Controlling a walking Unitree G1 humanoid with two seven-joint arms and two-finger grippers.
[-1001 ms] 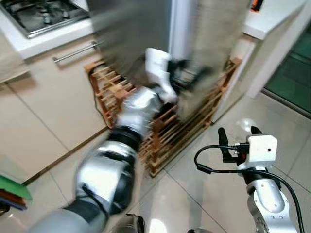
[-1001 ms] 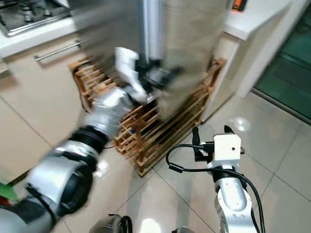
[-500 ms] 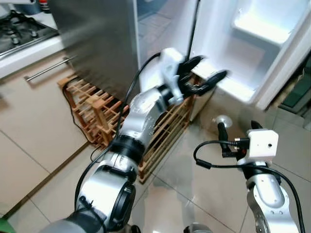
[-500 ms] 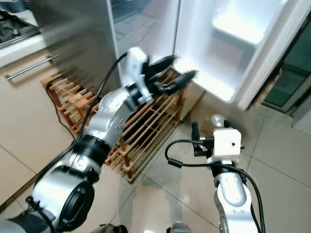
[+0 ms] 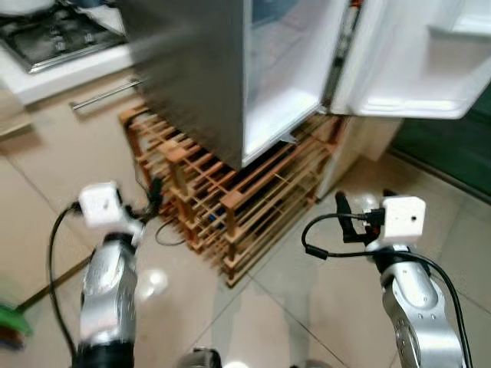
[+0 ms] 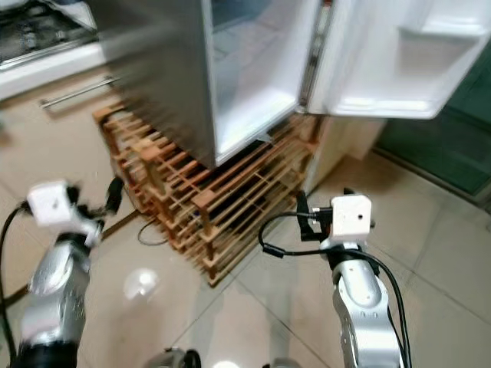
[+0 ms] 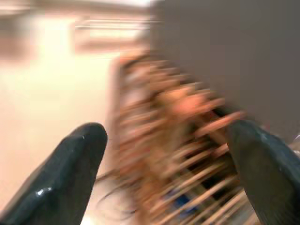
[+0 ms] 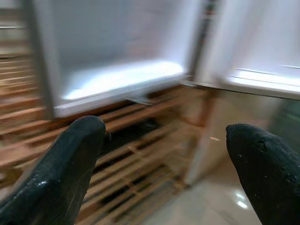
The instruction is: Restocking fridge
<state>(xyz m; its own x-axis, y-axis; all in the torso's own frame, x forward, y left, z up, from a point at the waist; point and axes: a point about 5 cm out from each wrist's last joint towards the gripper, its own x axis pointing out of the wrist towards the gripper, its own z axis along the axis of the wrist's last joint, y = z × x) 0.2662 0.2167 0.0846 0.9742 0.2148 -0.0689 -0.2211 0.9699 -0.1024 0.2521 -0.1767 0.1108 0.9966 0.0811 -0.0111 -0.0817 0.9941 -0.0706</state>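
Observation:
The steel fridge [image 5: 192, 69] stands open, its white door [image 5: 414, 69] swung out to the right with a bare door shelf [image 6: 441, 31]. The white inside [image 5: 280, 73] of the lower part looks bare. My left gripper [image 5: 153, 201] hangs low at the left, facing the wooden wine rack [image 5: 230, 199]; it is open with nothing between its fingers [image 7: 70, 173]. At the lower right my right gripper [image 5: 360, 205] points at the fridge's lower edge, also open and holding nothing, its fingers [image 8: 56, 178] wide apart.
The wine rack sits under and in front of the fridge, with a black cable [image 5: 165, 234] on the tiles beside it. A hob [image 5: 54, 31] and a cabinet with a bar handle [image 5: 107, 93] are at the left. Glossy tile floor [image 5: 307, 307] lies ahead.
My left arm has come away from the fridge door and dropped low to the left. The door now stands wider open. The head view has shifted as well.

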